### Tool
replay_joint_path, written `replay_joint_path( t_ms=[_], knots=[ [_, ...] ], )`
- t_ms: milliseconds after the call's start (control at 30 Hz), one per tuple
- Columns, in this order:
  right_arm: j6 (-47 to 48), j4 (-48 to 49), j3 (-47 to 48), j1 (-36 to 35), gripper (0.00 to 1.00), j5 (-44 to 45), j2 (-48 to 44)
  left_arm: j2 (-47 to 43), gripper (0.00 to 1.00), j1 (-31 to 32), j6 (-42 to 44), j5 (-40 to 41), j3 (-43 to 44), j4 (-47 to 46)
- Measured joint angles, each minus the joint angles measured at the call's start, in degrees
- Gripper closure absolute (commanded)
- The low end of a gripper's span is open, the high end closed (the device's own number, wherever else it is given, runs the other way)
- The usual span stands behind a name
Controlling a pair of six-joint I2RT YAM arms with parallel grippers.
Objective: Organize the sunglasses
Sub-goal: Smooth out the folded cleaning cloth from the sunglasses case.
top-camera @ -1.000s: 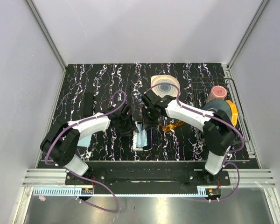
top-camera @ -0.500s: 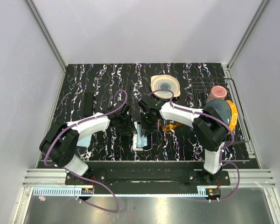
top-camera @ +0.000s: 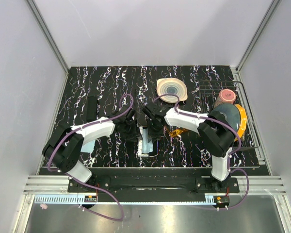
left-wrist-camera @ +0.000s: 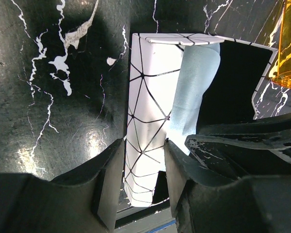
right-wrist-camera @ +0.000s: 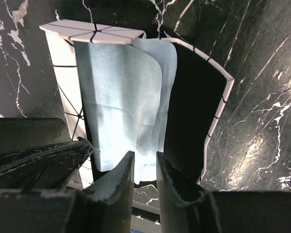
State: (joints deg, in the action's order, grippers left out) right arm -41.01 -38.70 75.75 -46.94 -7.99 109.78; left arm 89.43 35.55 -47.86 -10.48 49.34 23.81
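Observation:
The sunglasses with amber-orange lenses lie on the table just right of the white box; one lens shows at the right edge of the left wrist view. The white oblong box stands open, with a light blue cloth hanging inside it. My left gripper is shut on the box's white patterned wall. My right gripper hangs over the open box, its jaws a narrow gap apart with the lower edge of the cloth between the tips.
A round patterned bowl sits behind the grippers. A wire rack at the right holds a pink cup, a dark plate and a yellow plate. A flat black case lies at the left.
My right gripper has moved from near the bowl down over the open box. My left gripper has stayed at the box.

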Motion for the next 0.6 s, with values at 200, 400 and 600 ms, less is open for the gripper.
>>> replay_joint_path(
  t_ms=[200, 400, 600],
  knots=[
    [-0.63, 2.54, -2.29, -0.92, 0.71, 1.44, 0.00, 0.09, 0.58, 0.00, 0.04, -0.22, 0.00, -0.15],
    [-1.55, 4.46, -3.54, -0.96, 0.73, 1.42, -0.44, 0.42, 0.59, 0.00, 0.04, -0.42, 0.00, -0.59],
    [-1.92, 5.07, -3.80, -1.01, 0.72, 2.14, -0.83, 0.44, 0.59, 0.00, 0.02, -0.44, -0.24, -0.96]
  ],
)
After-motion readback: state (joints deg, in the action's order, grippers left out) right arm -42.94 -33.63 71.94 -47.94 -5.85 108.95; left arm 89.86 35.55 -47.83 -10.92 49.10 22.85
